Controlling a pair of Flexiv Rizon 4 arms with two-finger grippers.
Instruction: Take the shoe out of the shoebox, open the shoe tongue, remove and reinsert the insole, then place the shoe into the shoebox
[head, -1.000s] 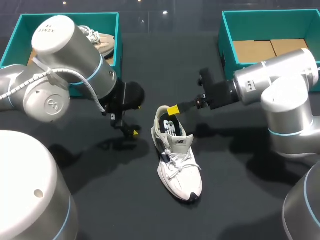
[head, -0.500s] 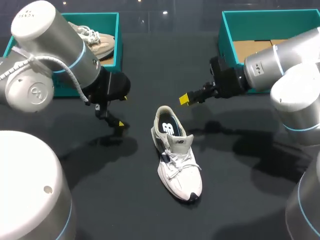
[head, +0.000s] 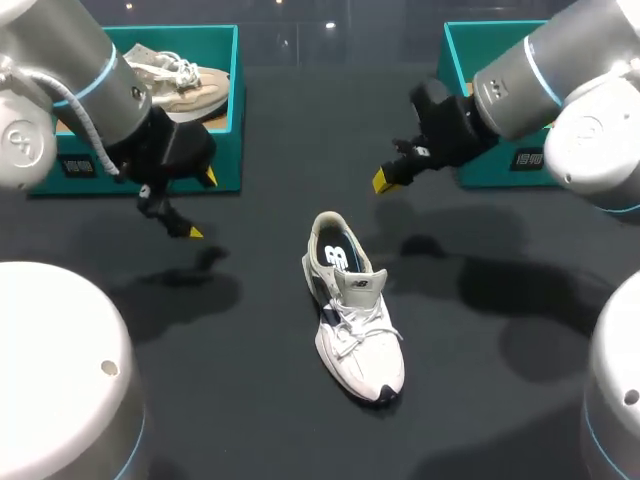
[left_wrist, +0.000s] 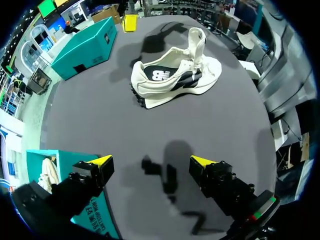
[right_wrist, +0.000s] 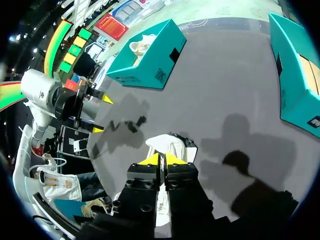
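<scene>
A dark table (head: 280, 140) carries two teal boxes along its far side: the left shoebox (head: 237, 100), holding a beige shoe (head: 180, 80), and the right shoebox (head: 455, 50). The white shoe (head: 350, 320) lies on the table in the middle, outside both boxes, toe near, heel far, tongue standing up. The left gripper (head: 200, 205) hangs just near of the left shoebox, fingers wide apart, gripping nothing. The right gripper (head: 383, 180) hovers far-right of the shoe's heel, fingertips pressed together, empty

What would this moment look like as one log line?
shoe: on table, upright | left gripper: open, empty, near left shoebox | right gripper: shut, empty, clear of shoe
</scene>
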